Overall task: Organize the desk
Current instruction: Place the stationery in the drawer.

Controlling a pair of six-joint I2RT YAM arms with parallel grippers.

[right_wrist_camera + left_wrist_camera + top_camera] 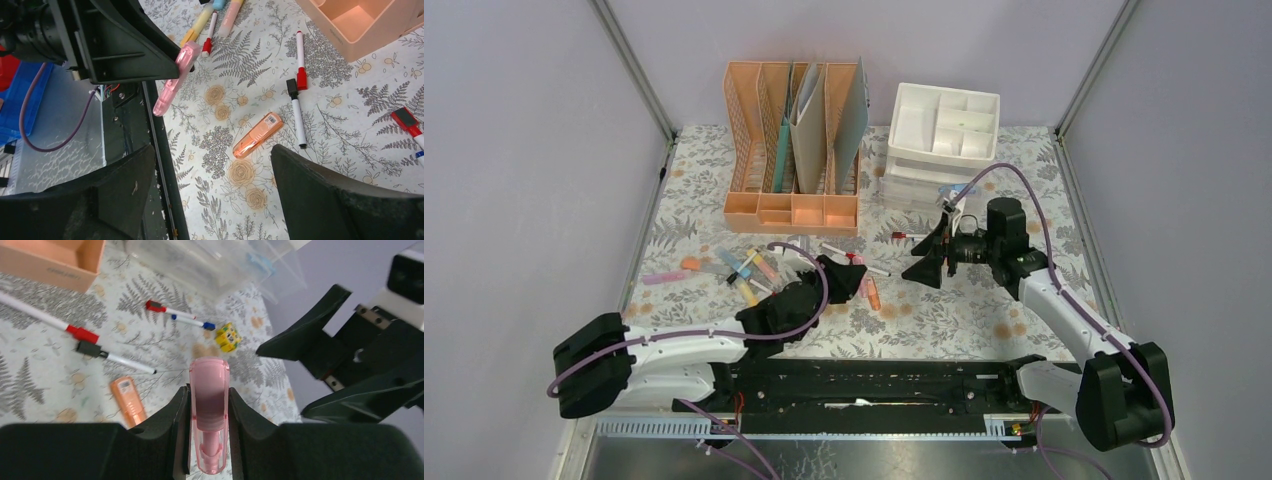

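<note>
the left gripper (pixel 208 390) pinched a pink marker (pixel 209 372) between its fingers, the right gripper (pixel 212 152) stood wide open and empty just ahead, with the desk (pixel 350 80) beneath both.

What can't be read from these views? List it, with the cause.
- Left wrist view: sides of the pink highlighter, covered by the left gripper clamping it.
- Left wrist view: clear drawer unit, blurred and cut by the top edge; contents unreadable.
- Left wrist view: small yellow block, too small to identify.
- Right wrist view: label print on the orange highlighter, too small.
</note>
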